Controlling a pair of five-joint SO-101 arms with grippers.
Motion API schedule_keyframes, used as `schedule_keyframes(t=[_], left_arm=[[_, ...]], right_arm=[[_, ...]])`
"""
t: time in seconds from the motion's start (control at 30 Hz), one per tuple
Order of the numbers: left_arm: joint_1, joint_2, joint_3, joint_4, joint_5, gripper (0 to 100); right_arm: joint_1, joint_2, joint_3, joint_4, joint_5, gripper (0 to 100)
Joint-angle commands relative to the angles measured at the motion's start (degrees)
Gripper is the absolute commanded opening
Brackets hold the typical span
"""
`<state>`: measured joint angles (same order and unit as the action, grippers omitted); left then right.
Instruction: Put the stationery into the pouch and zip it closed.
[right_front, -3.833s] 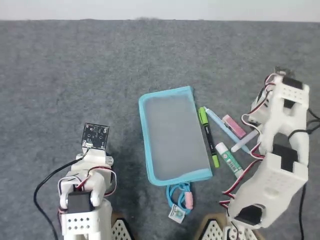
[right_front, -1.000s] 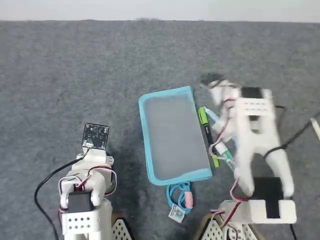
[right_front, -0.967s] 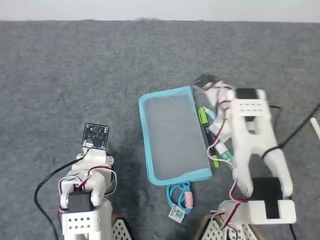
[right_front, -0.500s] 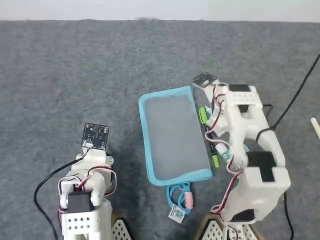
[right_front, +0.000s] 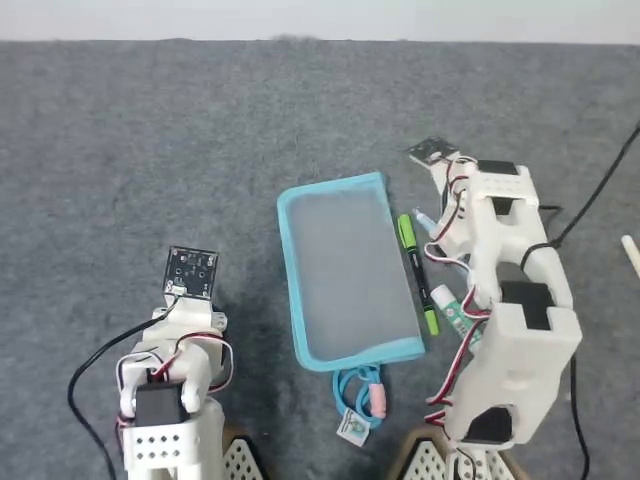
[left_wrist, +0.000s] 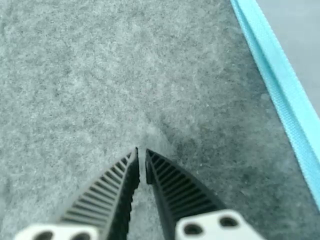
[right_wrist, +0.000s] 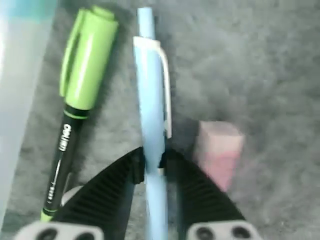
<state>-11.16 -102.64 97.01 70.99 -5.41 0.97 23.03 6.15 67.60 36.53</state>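
A flat pouch (right_front: 345, 275) with a teal border lies mid-table; its edge (left_wrist: 280, 100) also crosses the left wrist view. Beside it on the right lie a green marker (right_front: 415, 270), a light blue pen (right_front: 425, 218) and a glue stick (right_front: 455, 308). The right arm (right_front: 500, 230) hangs over them. My right gripper (right_wrist: 154, 160) is shut on the light blue pen (right_wrist: 150, 115), one finger on each side, with the green marker (right_wrist: 82, 75) and a pink eraser (right_wrist: 217, 152) flanking it. My left gripper (left_wrist: 141, 152) is shut and empty over bare mat, left of the pouch.
A blue cord with a pink charm and a tag (right_front: 362, 398) trails from the pouch's near end. The left arm (right_front: 170, 380) is folded at the front left. A grey mat (right_front: 200, 130) covers the table, with a pale edge strip along the far side.
The right arm swung in from the right edge to the pouch's side, then drew back slightly right and settled over the pens. Left arm has not moved.
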Motion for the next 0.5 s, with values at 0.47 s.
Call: schedule_keyframes(t=[0.47], left_arm=[[-0.35, 0.26, -0.31, 0.26, -0.7, 2]], right_arm=[[28.0, -24.22, -5.71, 17.54, 19.96, 1.1]])
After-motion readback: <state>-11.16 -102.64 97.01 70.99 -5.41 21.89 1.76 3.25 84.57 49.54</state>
